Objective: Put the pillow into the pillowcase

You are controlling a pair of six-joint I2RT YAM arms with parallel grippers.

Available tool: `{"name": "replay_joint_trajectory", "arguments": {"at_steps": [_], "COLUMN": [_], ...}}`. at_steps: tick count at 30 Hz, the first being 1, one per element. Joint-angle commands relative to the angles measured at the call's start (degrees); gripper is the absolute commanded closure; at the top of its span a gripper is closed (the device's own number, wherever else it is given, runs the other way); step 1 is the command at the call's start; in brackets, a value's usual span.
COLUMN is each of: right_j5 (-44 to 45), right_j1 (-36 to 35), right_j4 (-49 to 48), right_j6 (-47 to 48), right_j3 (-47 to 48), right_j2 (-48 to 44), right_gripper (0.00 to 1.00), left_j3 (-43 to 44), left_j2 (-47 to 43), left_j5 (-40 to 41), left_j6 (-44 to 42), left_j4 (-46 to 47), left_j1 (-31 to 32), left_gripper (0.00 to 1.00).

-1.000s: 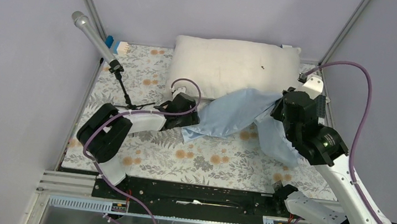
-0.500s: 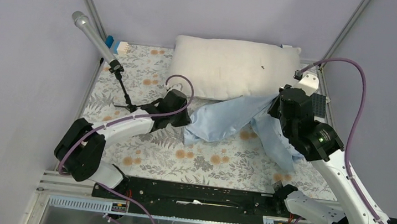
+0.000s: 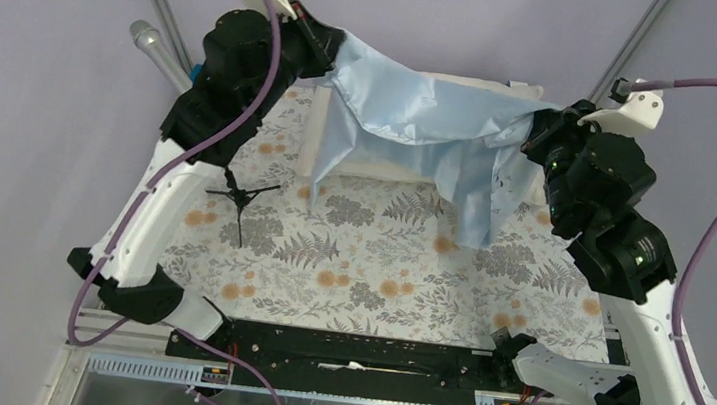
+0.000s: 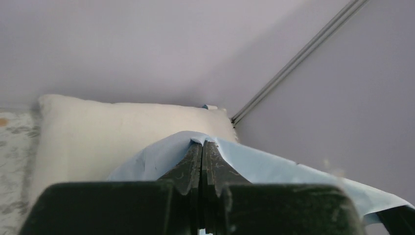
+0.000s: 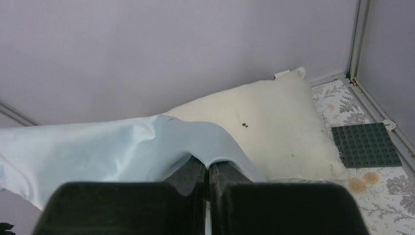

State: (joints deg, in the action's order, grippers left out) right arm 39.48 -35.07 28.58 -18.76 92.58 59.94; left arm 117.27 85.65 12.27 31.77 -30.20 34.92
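Note:
The light-blue pillowcase (image 3: pixel 424 119) hangs in the air, stretched between my two grippers above the back of the table. My left gripper (image 3: pixel 327 59) is raised at the back left, shut on one bunched edge of the pillowcase (image 4: pixel 274 169); its jaws (image 4: pixel 202 143) are pressed together with cloth draped over the tips. My right gripper (image 3: pixel 535 126) is shut on the opposite edge (image 5: pixel 98 147), fabric folded over its fingertips (image 5: pixel 207 164). The cream pillow (image 3: pixel 383 169) lies against the back wall, mostly hidden from above by the hanging cloth. It shows plainly in the wrist views (image 4: pixel 112 127) (image 5: pixel 274 122).
A microphone (image 3: pixel 155 45) on a small black tripod (image 3: pixel 240 193) stands at the left side. A dark green studded plate (image 5: pixel 364 144) lies at the back right corner. The floral table cloth (image 3: pixel 379 255) covers the table; walls and metal posts close in three sides.
The left gripper shut on the pillowcase's edge and swung it up to the back left. The right arm rose too, so the pillowcase left the table and now hangs spread over the pillow.

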Motion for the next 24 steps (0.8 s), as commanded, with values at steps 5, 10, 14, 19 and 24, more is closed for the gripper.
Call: {"name": "replay_joint_trajectory", "arguments": {"at_steps": [5, 10, 14, 19, 24], "right_j5": [-9.4, -17.4, -22.7, -21.3, -21.2], "right_j1": [0.4, 0.4, 0.4, 0.4, 0.5], "right_j4": [0.9, 7.6, 14.5, 11.2, 6.4], "right_j6": [2.6, 2.4, -1.7, -6.8, -9.6], "right_j3": [-0.4, 1.6, -0.7, -17.3, -26.7], "right_j2": [-6.2, -8.5, -8.5, -6.3, 0.5], "right_gripper": [1.00, 0.89, 0.73, 0.52, 0.57], "left_j3": [-7.5, -10.6, -7.2, -10.2, -18.8], "left_j2": [-10.2, -18.0, -19.0, -14.8, -9.9], "left_j5": [6.8, 8.1, 10.2, 11.4, 8.9], "left_j6": [-3.8, -5.9, -7.2, -7.7, -5.4], "left_j4": [-5.7, -9.6, -17.9, -20.2, -17.7], "left_j1": [0.0, 0.0, 0.0, -0.2, -3.6], "left_gripper": [1.00, 1.00, 1.00, 1.00, 1.00]}}
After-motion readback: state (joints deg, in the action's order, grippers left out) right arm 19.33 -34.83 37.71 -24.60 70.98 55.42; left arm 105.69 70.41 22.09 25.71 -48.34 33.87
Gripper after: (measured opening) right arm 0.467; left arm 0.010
